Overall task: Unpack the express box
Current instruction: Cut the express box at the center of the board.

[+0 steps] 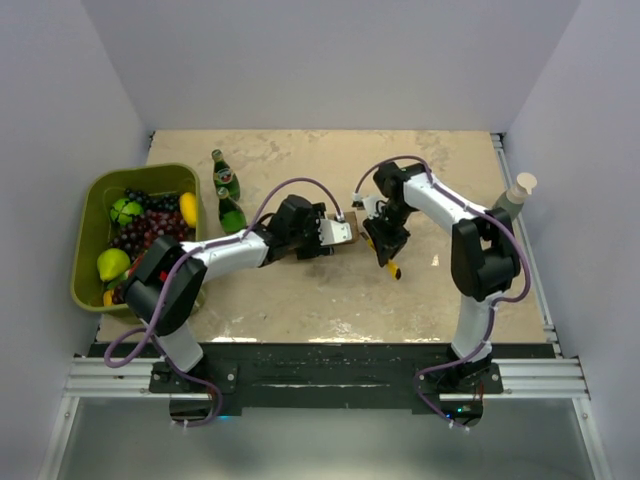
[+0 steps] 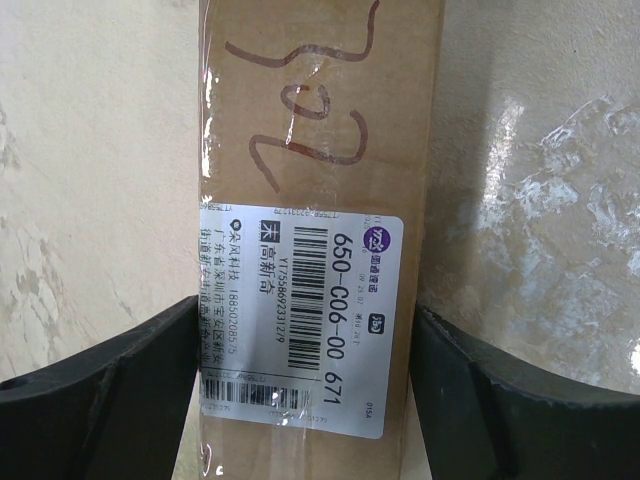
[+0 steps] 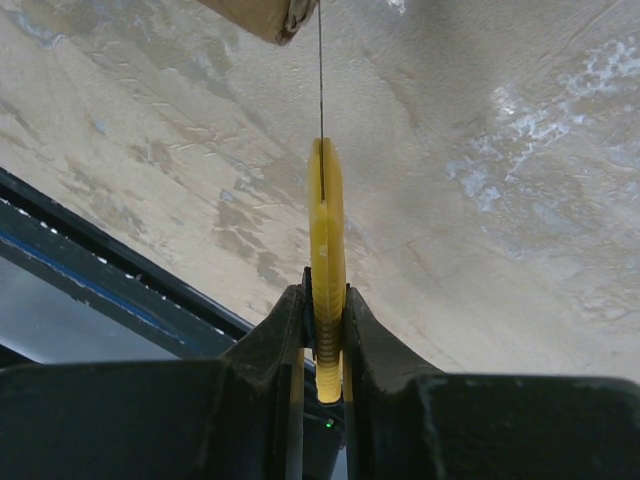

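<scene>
The left gripper [image 2: 305,305] has its jaws set wide, and the express box [image 2: 320,120] sits between them. The two black fingers [image 2: 110,390] seem to press against the long sides of the carton, so I judge that it is gripped and not only framed. The reason is probably to hold it firm on the table [image 2: 90,150], so that it cannot slide or turn when it is cut. The right gripper [image 3: 324,292] is closed tight on a yellow utility knife [image 3: 327,220], held on edge, with its thin blade [image 3: 320,70] pushed out toward a corner of the carton. The blade tip is just beside that corner, but I cannot tell whether it touches. In the top view the box lies flat near the middle of the table, between the two arms, with the knife just on its right side. The box is long and narrow, of brown cardboard. Its upper face carries a white shipping label [image 2: 300,320] with barcodes and printed numbers, and beyond it a dark red handwritten scribble [image 2: 300,100]. A shiny clear tape seems to cover this face, and this is likely what the knife must open.
</scene>
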Tool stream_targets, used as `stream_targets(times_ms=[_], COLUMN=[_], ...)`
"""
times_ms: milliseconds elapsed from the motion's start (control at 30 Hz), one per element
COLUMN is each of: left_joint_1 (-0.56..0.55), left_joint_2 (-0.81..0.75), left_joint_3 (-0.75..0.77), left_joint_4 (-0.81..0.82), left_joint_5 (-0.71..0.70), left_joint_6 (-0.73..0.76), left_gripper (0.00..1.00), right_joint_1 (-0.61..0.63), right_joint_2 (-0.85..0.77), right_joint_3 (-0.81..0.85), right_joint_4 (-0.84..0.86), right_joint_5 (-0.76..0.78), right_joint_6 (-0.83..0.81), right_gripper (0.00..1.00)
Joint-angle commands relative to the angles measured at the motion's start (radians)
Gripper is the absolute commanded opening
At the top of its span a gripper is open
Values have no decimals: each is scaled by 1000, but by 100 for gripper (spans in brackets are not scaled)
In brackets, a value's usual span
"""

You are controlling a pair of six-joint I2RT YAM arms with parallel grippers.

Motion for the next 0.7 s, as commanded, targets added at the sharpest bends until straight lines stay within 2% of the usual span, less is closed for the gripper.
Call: stream_targets(times_ms=[0, 133, 233, 367, 567, 667], left_joint_1=[5, 5, 3, -11, -20, -21], left_joint_2=[3, 23, 22, 4, -24, -38], left_joint_3=[-46, -49, -43, -38, -49, -61], left_joint_4=[-15, -17, -23, -15, -3, -9], left_joint_5=[-19, -9, 5, -44, -108, -110], left_joint_6=[-39, -19, -23, -30, -25, -17], left_gripper=[0, 0, 0, 0, 0, 0], right_joint_1=[13, 7, 2, -30, -91, -94], right_joint_2=[-106, -188, -214, -162, -142, -58], right_joint_3=[-32, -31, 41, 116, 23, 142], right_joint_4=[-92, -69, -62, -69, -100, -178], right_joint_5=[27, 16, -40, -65, -141, -203], right_joint_6=[-14, -14, -18, 24, 118, 81], right_gripper=[0, 0, 0, 0, 0, 0])
